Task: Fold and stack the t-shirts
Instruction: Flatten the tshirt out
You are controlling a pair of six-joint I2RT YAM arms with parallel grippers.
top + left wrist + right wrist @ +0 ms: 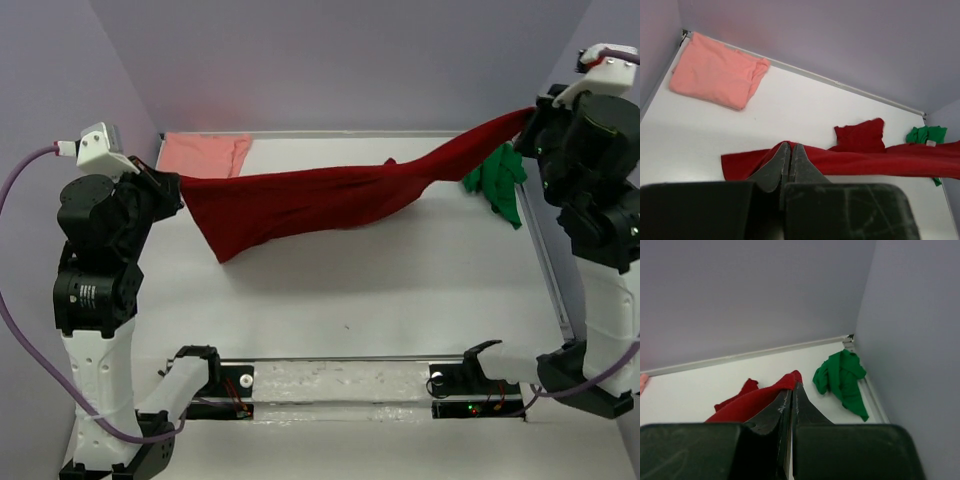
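Red t-shirt (pixel 300 200), gripped taut by left end effector (pixel 178 186) and right end effector (pixel 527 117), may slip free if overstretched.

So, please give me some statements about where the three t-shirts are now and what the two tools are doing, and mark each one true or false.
1. The dark red t-shirt hangs stretched between the left tool and the right tool. True.
2. The pink t-shirt lies crumpled in the middle of the table. False: it lies flat, apparently folded, in the far left corner.
3. The green t-shirt is stacked on the pink one. False: it lies crumpled alone near the far right corner.
4. Both tools are shut on the red cloth. True.
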